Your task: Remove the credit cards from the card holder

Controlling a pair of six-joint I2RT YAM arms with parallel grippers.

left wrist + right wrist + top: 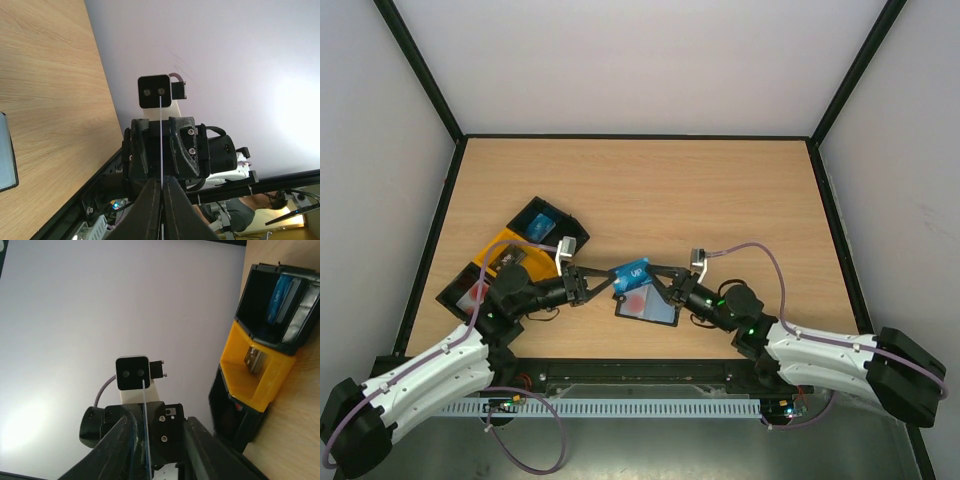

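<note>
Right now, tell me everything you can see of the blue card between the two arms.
The blue card is a thin plastic-looking rectangle, bright blue with pale lettering, its face toward the top camera. It is held between the arms, overlapping the far edge of the black card holder in that view. The left pincer is clamped on its left end; the right pincer straddles the other end, jaws parted. Both wrist cameras see it edge-on as a fine pale line.
</note>
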